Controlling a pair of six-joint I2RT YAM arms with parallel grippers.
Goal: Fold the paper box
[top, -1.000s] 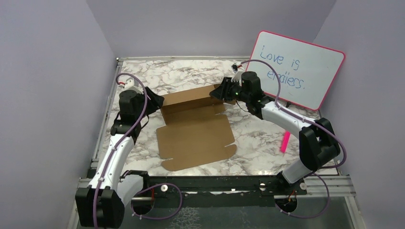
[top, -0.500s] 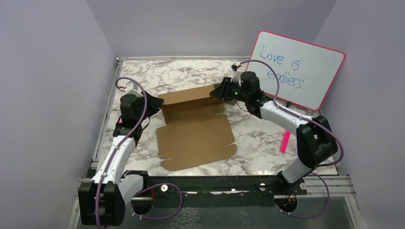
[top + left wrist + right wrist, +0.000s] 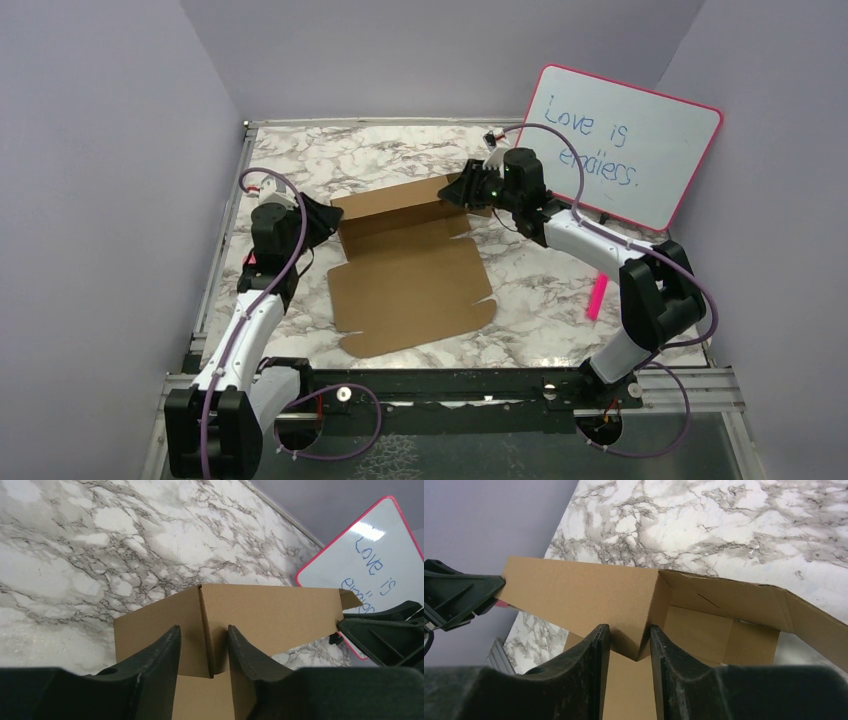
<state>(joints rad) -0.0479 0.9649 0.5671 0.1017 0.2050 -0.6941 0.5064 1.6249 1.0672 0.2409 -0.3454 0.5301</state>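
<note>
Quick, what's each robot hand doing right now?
Left gripper: jaws around a corner of the paper box; cannot tell if clamped.
Right gripper: jaws around another corner of the paper box.

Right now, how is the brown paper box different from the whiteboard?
The paper box is plain brown; the whiteboard is white, pink-rimmed, with blue writing. The paper box lies on the table, back wall folded up; the whiteboard stands up, leaning. Both are roughly rectangular.

Paper box (image 3: 410, 280) lay mid-table (image 3: 545, 295), back panel upright; left gripper (image 3: 333, 213) straddled its left corner, right gripper (image 3: 456, 192) its right; whiteboard (image 3: 625, 150) stood behind-right, marker (image 3: 597, 297) right of the box.
</note>
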